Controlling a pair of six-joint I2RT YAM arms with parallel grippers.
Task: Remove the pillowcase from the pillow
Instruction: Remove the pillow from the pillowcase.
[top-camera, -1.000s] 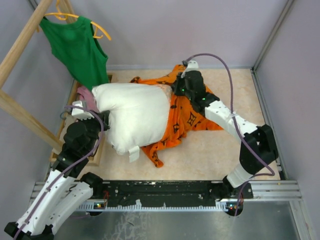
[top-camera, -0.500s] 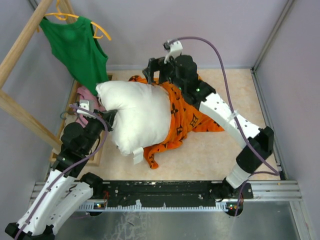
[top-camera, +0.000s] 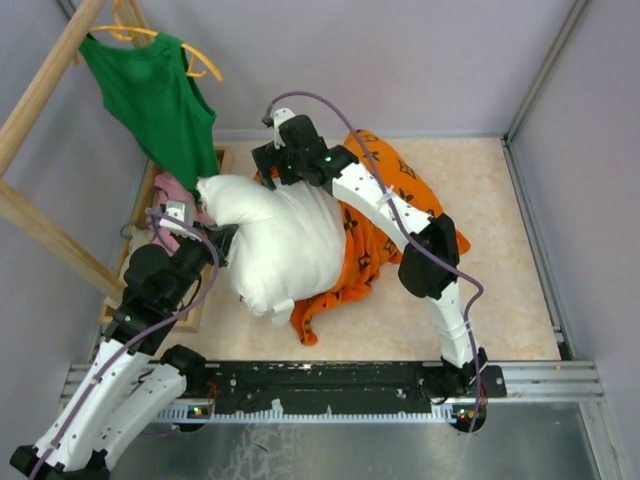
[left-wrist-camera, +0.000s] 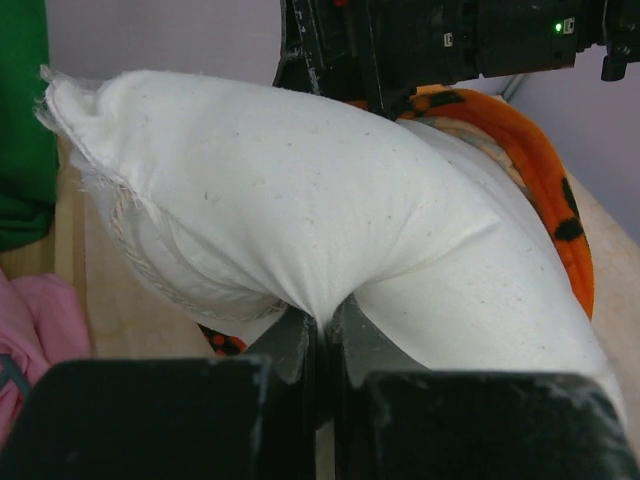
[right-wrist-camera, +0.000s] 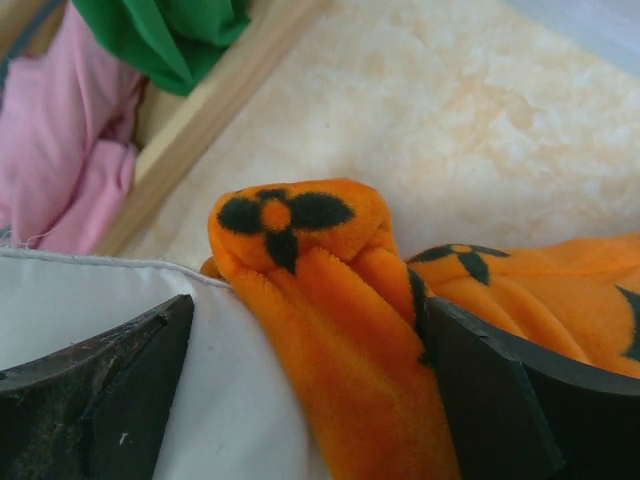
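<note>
Fingers (left-wrist-camera: 287, 345) of left gripper (left-wrist-camera: 325, 325) are pinching tight on a fold of the pillow (left-wrist-camera: 300, 200), at its left side. Right gripper (right-wrist-camera: 300, 360) is standing wide open, gripping nothing, one finger (right-wrist-camera: 100, 390) over the white pillow, the other against the pillowcase (right-wrist-camera: 330, 300), with a bunched orange fold sitting between them. Pillow is held up off the table (top-camera: 500, 290) by its left side, mostly bare; pillowcase is lying under and along its right side, spilling toward the near edge. Right arm is reaching across to the pillow's far-left corner. Green top (top-camera: 150, 95) is hanging from the rack (top-camera: 45, 80); pink cloth (right-wrist-camera: 60, 150) is lying beside the pillow's left corner
</note>
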